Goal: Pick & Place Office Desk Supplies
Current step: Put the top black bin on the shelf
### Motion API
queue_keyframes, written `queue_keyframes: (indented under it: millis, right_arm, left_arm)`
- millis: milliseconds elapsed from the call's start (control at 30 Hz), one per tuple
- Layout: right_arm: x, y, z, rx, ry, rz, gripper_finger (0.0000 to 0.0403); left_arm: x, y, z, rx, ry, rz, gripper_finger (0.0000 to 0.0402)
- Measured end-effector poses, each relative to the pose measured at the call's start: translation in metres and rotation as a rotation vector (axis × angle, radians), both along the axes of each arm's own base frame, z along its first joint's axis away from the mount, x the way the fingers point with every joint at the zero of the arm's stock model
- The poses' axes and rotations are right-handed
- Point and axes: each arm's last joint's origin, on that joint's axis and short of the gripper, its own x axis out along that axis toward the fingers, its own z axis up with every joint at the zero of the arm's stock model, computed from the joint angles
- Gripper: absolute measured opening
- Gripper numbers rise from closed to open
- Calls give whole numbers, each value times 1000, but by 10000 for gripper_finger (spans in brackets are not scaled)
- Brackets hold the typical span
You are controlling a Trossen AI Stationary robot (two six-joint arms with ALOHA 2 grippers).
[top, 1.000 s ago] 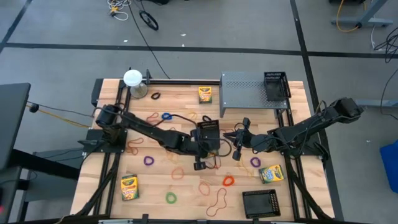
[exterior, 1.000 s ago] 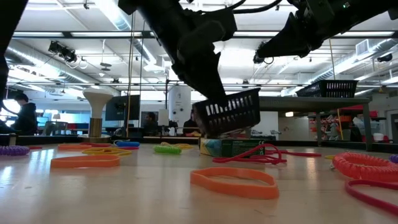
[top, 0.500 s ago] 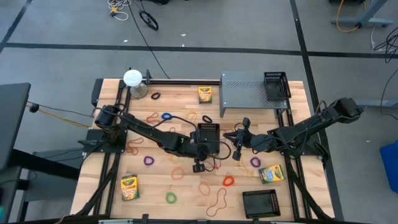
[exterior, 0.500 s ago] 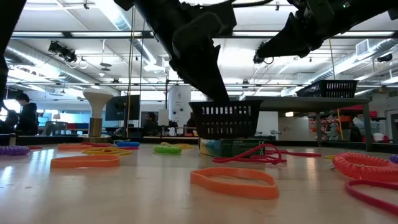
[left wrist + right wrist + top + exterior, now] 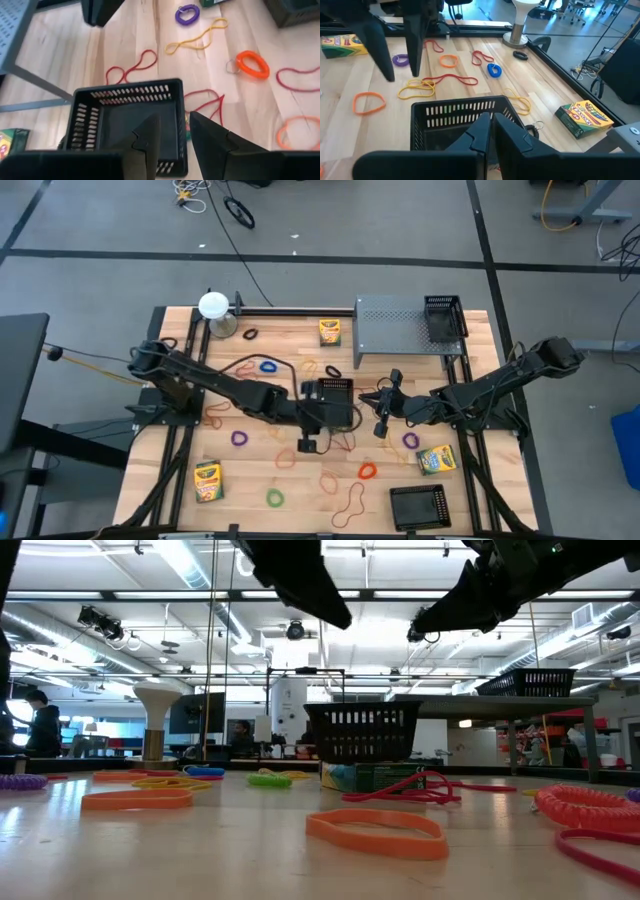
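Both claws hover by our small black basket mid-desk: left claw parted and empty above it, right claw pinched shut beside it. Rubber bands and crayon boxes lie scattered around the basket, so sorting seems barely begun.

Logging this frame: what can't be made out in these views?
Basket floor: low view, mesh wall hides it; left wrist view, left gripper covers part.
Basket's near rim: right wrist view, right gripper covers it.
Crayon box and basket, touching or apart: low view, they overlap.
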Motion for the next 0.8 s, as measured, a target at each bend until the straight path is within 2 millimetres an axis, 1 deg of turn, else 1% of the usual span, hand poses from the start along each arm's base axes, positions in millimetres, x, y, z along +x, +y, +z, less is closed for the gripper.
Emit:
queue_keyframes:
  millis: [100, 233, 367, 533, 667, 800]
  right_arm:
    - [0, 0, 0, 0, 0, 0, 34]
    - [0, 0, 0, 0, 0, 0, 34]
    - [0, 0, 0, 0, 0, 0, 34]
    - [1, 0, 2, -13, -16, 6, 34]
    - [1, 0, 2, -16, -12, 7, 34]
    - [1, 0, 2, -16, -14, 7, 34]
  left_arm:
    - [-12, 7, -11, 34, -8, 38, 109]
    - [-37, 18, -37, 43, -47, 59, 92]
    - [-68, 26, -63, -31, -171, 22, 77]
    - [-105, 32, -91, -182, -375, -60, 69]
    - [-127, 36, -105, -230, -497, -79, 68]
    - [-140, 42, -110, -235, -571, -62, 68]
